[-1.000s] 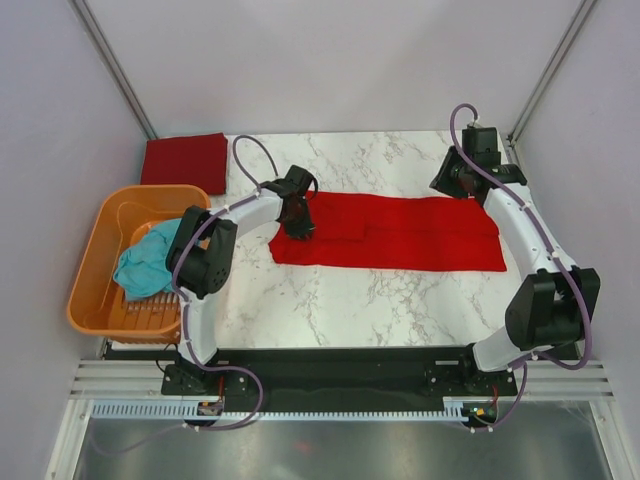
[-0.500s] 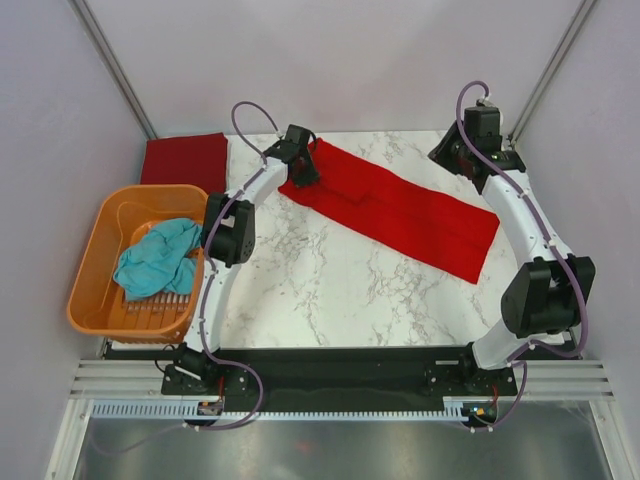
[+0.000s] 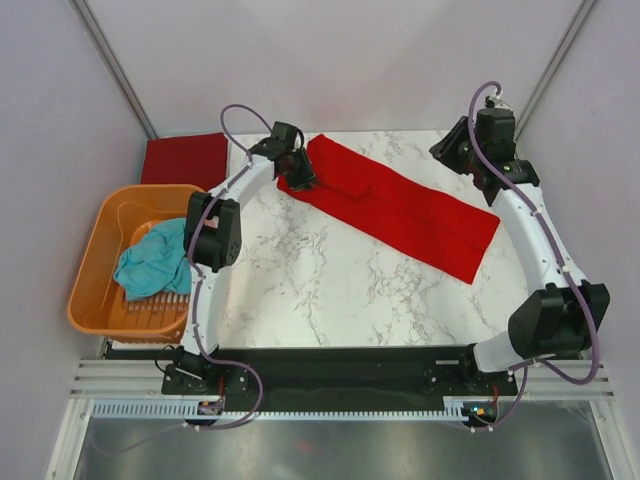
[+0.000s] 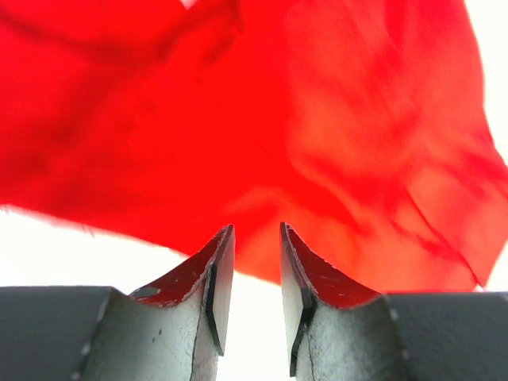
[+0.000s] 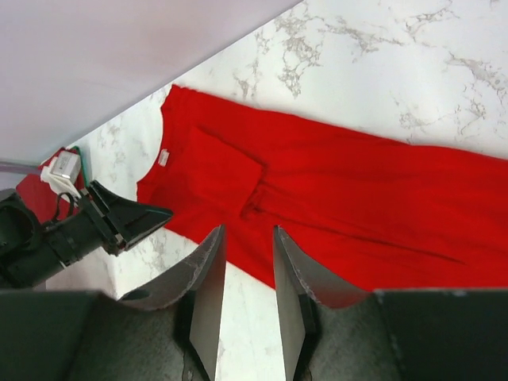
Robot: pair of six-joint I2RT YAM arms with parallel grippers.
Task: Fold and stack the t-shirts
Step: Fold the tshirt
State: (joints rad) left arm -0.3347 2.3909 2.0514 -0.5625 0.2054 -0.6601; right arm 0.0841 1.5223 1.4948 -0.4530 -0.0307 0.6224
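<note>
The bright red t-shirt (image 3: 400, 208) lies folded into a long band, slanting from the far left to the right edge of the marble table (image 3: 330, 290). My left gripper (image 3: 299, 177) is at its far-left end. In the left wrist view the jaws (image 4: 255, 230) stand apart with bare table between them and red cloth (image 4: 262, 119) just beyond the tips. My right gripper (image 3: 447, 158) is open and empty, raised near the far right corner. Its view (image 5: 248, 230) shows the shirt (image 5: 341, 198) and its white neck label (image 5: 163, 157). The maroon t-shirt (image 3: 185, 158) lies folded at the far left. The teal t-shirt (image 3: 152, 262) is crumpled in the basket.
An orange plastic basket (image 3: 100, 240) stands off the table's left edge. Grey walls and slanted frame posts close in the back and both sides. The left arm's links run along the table's left side.
The left gripper has pulled the shirt's left end toward the far left, swinging the band from level to slanted. The right gripper has risen and drawn back to the far right.
</note>
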